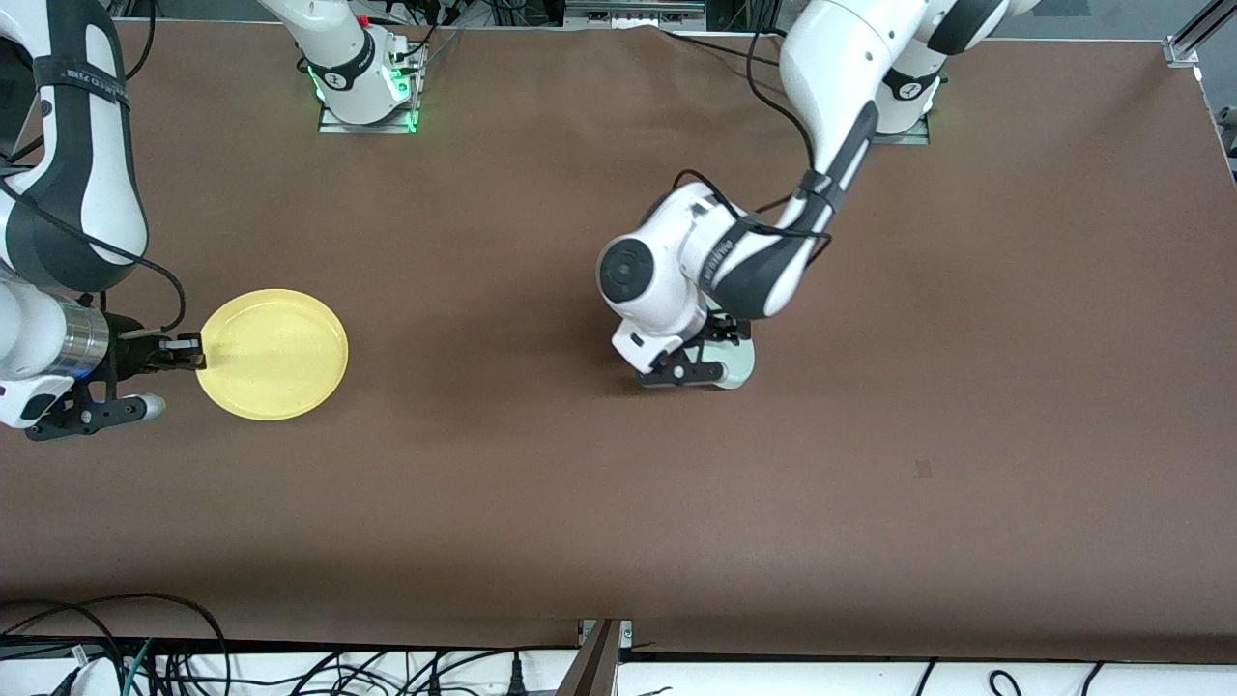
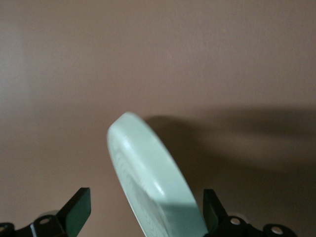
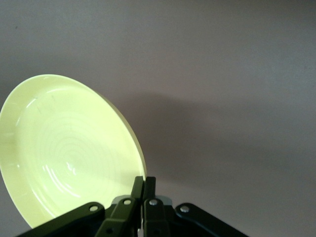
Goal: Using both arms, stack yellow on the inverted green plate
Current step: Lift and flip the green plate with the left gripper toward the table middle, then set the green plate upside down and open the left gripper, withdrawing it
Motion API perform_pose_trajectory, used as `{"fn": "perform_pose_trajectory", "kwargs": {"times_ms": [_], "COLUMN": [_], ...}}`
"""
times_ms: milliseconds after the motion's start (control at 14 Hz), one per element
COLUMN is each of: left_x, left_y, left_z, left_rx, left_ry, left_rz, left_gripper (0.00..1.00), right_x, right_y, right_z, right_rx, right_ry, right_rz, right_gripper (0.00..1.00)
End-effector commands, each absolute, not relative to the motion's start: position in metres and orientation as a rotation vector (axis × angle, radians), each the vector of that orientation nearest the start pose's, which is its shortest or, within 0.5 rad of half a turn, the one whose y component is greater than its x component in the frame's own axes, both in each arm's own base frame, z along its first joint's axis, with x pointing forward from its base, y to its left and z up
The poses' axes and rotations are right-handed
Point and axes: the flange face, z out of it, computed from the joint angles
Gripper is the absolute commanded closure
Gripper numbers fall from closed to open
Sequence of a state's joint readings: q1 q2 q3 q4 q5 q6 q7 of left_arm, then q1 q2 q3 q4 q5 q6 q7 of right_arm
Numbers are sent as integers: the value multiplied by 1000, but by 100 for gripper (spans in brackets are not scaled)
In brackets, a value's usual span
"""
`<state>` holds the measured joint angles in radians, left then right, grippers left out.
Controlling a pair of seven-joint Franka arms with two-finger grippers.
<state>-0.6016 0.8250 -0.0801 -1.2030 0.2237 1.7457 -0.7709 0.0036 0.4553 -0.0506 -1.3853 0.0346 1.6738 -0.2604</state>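
The yellow plate [image 1: 275, 353] is near the right arm's end of the table. My right gripper [image 1: 193, 353] is shut on its rim. In the right wrist view my right gripper [image 3: 143, 183] pinches the rim of the yellow plate [image 3: 69, 153], whose hollow side shows. The green plate [image 1: 739, 365] is at the table's middle, mostly hidden under the left wrist. My left gripper [image 1: 701, 362] is low over it. In the left wrist view the green plate [image 2: 153, 182] stands tilted on edge inside my left gripper [image 2: 145, 200], whose fingers [image 2: 79, 210] are spread wide, one close beside the plate.
The brown table [image 1: 966, 387] carries nothing else. The arm bases [image 1: 367, 87] stand along the edge farthest from the front camera. Cables [image 1: 145, 648] lie off the table's near edge.
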Motion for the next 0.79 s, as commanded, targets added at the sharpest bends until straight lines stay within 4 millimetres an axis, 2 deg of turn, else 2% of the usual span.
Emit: {"fn": "perform_pose_trajectory", "kwargs": {"times_ms": [0, 71, 214, 357, 500, 643, 714], "left_x": [596, 607, 617, 630, 646, 661, 664], "left_y": [-428, -415, -407, -382, -333, -277, -260], "left_z": [260, 262, 273, 306, 347, 387, 401], "left_rx": [-2995, -3044, -3094, -3101, -3109, -3073, -3027], "left_ry": [-147, -228, -297, -308, -123, 42, 113], "left_rz": [205, 244, 268, 221, 245, 216, 173], "left_gripper": [0, 0, 0, 0, 0, 0, 0], "right_x": [671, 672, 675, 677, 680, 684, 684], "right_y": [-18, -18, -18, -14, 6, 44, 69], "right_z": [441, 439, 435, 429, 421, 409, 403], "right_rx": [-3037, -3035, -3040, -3038, -3050, -3061, -3048], "right_ry": [-320, -319, -323, -326, -278, -231, -203], "right_rz": [239, 241, 223, 223, 208, 199, 192], "right_gripper": [100, 100, 100, 100, 100, 100, 100]}}
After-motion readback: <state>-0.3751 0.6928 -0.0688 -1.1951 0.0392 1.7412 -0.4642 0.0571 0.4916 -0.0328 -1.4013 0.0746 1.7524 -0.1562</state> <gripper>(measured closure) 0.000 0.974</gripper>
